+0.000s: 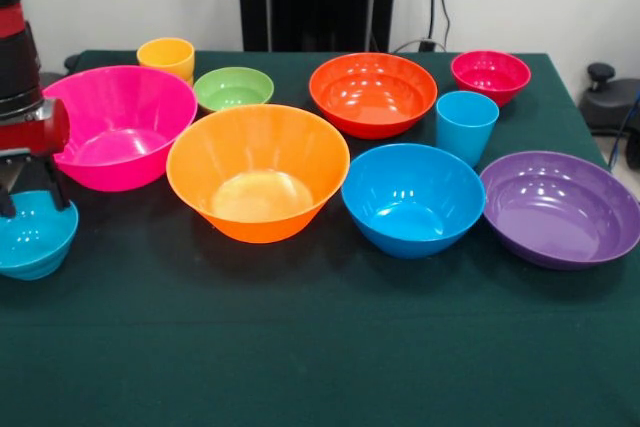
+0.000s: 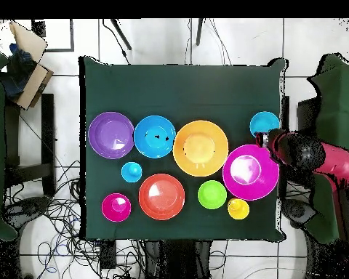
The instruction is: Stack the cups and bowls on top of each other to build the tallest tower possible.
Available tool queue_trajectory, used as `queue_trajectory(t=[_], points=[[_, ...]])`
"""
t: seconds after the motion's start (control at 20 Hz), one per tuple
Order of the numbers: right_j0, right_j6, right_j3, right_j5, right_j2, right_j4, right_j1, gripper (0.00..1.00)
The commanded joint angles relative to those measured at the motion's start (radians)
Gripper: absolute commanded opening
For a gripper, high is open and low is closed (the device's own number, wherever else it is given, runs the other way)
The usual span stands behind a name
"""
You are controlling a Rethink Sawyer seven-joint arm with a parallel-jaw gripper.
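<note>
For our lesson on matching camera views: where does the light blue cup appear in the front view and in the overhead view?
Front view: the light blue cup stands right of centre, behind the blue bowl.
Overhead view: the light blue cup sits left of centre, below the blue bowl.
Shared landmark: in both views it stands among the blue bowl, the red-orange bowl and the magenta bowl.

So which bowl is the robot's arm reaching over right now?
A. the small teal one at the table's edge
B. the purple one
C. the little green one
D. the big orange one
A: the gripper hangs right above the small teal bowl; the other bowls sit untouched, apart from the arm.
</note>
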Motion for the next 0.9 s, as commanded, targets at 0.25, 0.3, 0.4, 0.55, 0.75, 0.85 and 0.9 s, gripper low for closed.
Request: queue_trajectory(t=[0.25,0.3,0.4,0.55,0.75,0.85,0.9], points=[[0.019,-0.308,-0.003,-0.095,0.015,-0.119,0.111,1.00],[0.019,-0.309,-0.005,-0.099,0.014,-0.121,0.115,1.00],[0.014,-0.313,-0.004,-0.108,0.014,-0.126,0.123,1.00],[0.010,-0.311,-0.001,-0.122,0.012,-0.133,0.132,1.00],[0.006,-0.308,0.007,-0.120,0.012,-0.130,0.125,1.00],[0.006,-0.307,0.011,-0.116,0.012,-0.125,0.118,1.00],[0.006,-0.307,0.011,-0.113,0.013,-0.124,0.117,1.00]])
